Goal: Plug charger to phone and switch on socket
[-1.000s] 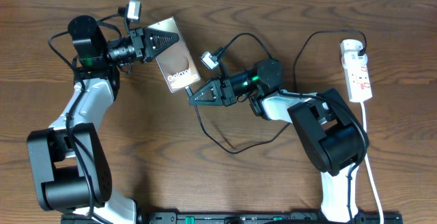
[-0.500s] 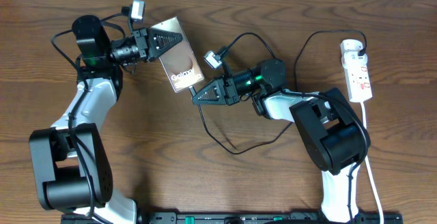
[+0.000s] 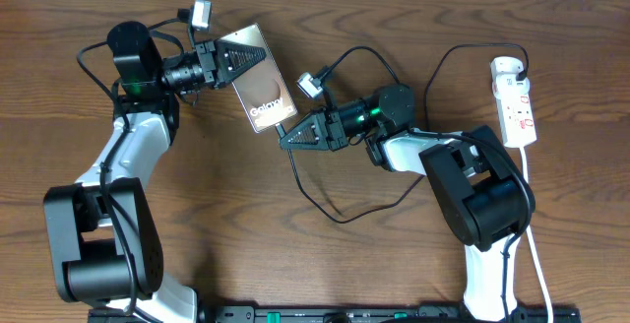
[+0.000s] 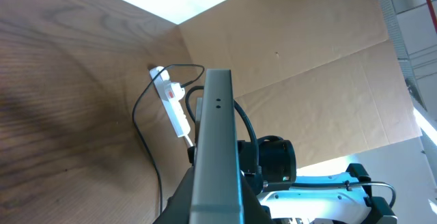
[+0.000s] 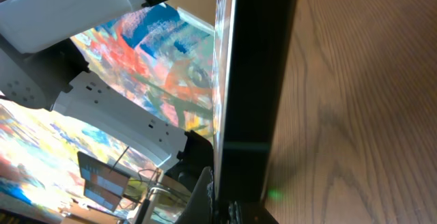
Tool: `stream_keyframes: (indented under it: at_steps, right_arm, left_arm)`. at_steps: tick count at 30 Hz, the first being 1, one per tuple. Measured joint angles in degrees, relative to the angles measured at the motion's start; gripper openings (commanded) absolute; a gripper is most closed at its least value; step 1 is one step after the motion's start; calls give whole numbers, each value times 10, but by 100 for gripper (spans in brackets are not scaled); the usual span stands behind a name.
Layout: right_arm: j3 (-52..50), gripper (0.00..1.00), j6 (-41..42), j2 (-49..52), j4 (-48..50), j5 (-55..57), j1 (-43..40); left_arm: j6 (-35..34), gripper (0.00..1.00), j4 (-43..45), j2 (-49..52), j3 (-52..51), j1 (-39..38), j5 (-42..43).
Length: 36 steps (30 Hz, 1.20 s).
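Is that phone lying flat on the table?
No, lifted: the left gripper clamps the phone by one end, holding it above the table.

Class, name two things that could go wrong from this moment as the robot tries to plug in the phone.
The phone is pinched at one end by the left gripper and held tilted; a push from the right gripper could twist it loose. The charger loops slack across the table; it may snag.

We see the brownish-grey phone (image 3: 260,87), white lettering on it, beside the black left gripper (image 3: 258,55); a black charger (image 3: 340,221) by the black right gripper (image 3: 284,139); rightward, a white socket (image 3: 518,106) marked red; brown wood-grain table (image 3: 295,264).
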Motion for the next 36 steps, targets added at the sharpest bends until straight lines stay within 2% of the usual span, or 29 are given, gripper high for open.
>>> stream_keyframes:
  at_steps: [14,17,19,20,22,24,36]
  right_arm:
    - [0,2,5,0,4,0,-2]
    - [0,19,9,0,12,7,-3]
    - [5,43,13,0,17,38,-10]
    - [7,60,14,0,17,48,-15]
    - [8,82,19,0,17,64,-24]
    - [8,98,18,0,18,70,-28]
    - [8,99,20,0,18,74,-28]
  left_arm:
    - [0,7,0,0,0,0,-2]
    - [0,7,0,0,0,-2,3]
    - [3,8,-4,0,-4,-7,23]
    - [4,7,-5,0,-5,-12,32]
    - [5,8,-5,0,-6,-19,43]
    - [7,8,-5,0,-6,-22,50]
    - [14,7,-9,0,-6,-17,57]
